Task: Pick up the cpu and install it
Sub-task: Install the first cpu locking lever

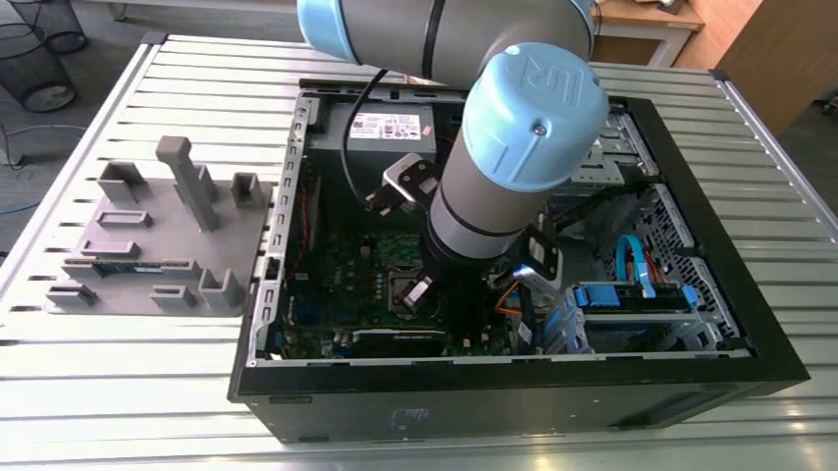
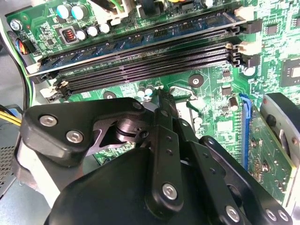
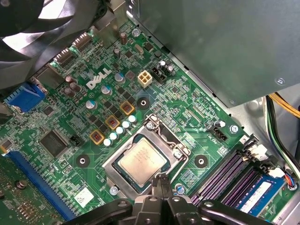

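As the arm (image 1: 496, 191) points down into the case (image 1: 524, 388), its gripper (image 3: 161, 182) hangs closed beside the cpu (image 3: 142, 161)

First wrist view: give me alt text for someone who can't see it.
A small square chip with a silver-grey metal top, the cpu, lies in the metal-framed socket of a green circuit board. The black gripper, fingertips closed together, is right beside the socket's edge, and purple and black memory slots run nearby.
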You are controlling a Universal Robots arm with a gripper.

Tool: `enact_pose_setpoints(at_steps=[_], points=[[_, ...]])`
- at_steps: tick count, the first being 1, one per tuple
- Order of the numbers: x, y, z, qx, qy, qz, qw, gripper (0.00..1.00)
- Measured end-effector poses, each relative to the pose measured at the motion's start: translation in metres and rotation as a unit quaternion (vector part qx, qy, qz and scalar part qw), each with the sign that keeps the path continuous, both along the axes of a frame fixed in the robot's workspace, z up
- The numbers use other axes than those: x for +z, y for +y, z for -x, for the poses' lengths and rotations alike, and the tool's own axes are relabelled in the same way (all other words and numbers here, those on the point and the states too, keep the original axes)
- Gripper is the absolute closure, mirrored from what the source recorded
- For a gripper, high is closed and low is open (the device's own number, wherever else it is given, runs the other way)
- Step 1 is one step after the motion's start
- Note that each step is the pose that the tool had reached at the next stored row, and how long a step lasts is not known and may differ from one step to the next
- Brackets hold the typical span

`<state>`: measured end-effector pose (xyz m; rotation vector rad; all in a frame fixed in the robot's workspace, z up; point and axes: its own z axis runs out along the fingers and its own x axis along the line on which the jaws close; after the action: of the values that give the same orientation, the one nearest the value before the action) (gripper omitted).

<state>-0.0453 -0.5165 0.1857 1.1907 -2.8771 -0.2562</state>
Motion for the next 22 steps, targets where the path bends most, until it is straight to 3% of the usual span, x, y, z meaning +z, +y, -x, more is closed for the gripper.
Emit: enact_pose_setpoints(at_steps=[2,6,14,22], points=[[-0.0001,-0.0001,0.0000,0.001,0.0000,0.0016,1.00000,0.89],[0.0015,-0.0003,-0.0002,0.003,0.0003,0.0099,0.99995,0.89],[0.0005,-0.0005,0.0001,0.003,-0.0001,0.0071,0.99997,0.89],[0.0005,-0.0005,0.0000,0.011,-0.0001,0.0069,0.99992,0.89]])
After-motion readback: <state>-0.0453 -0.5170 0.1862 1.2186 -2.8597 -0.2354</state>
